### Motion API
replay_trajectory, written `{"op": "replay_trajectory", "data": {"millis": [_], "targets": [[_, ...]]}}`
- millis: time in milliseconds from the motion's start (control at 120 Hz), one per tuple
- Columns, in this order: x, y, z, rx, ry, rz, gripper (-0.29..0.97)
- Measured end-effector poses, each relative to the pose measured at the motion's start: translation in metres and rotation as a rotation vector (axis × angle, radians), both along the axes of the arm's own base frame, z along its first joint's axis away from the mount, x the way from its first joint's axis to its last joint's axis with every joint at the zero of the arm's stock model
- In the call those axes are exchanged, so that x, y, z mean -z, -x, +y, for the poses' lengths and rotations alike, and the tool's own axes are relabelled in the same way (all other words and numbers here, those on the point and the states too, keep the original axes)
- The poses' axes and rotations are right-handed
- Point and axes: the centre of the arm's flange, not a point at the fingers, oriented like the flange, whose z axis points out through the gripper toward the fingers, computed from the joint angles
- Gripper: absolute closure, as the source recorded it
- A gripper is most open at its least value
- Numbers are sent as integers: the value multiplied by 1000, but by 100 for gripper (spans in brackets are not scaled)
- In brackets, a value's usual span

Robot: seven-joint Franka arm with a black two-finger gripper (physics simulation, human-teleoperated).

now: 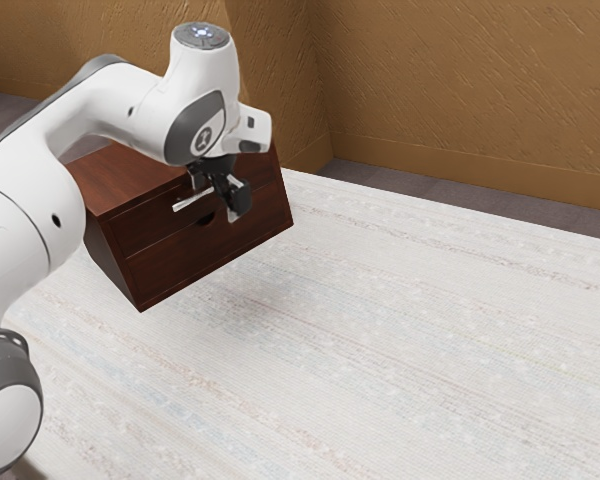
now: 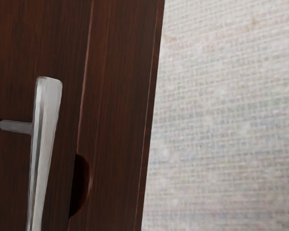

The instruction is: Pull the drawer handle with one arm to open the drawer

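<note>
A dark wooden cabinet (image 1: 180,215) stands on the pale table at the exterior view's left. A silver bar handle (image 1: 190,203) sits on the upper drawer front (image 1: 150,225), which lies flush with the cabinet face. My gripper (image 1: 220,192) hangs right in front of that drawer, open, with its black fingers (image 1: 242,196) on either side of the handle's right end. I see no squeeze on the bar. The wrist view shows the handle (image 2: 44,149) on its short post, close up against the drawer front (image 2: 9,57).
The lower cabinet front (image 2: 118,120) has a small dark notch (image 2: 79,185) beside the handle. Pale woven table surface (image 1: 400,320) stretches wide toward the exterior view's right. Brown walls (image 1: 460,70) stand behind the table.
</note>
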Motion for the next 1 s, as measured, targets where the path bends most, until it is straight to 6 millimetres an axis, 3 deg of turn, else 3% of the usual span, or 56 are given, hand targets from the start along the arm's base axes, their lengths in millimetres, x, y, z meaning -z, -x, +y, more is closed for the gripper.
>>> {"op": "replay_trajectory", "data": {"millis": [142,375,625,1000], "targets": [[7,-3,12,-5,-3,10,0],[26,-13,8,21,4,34,0],[23,-9,1,40,10,41,0],[23,3,-37,94,39,73,1]]}}
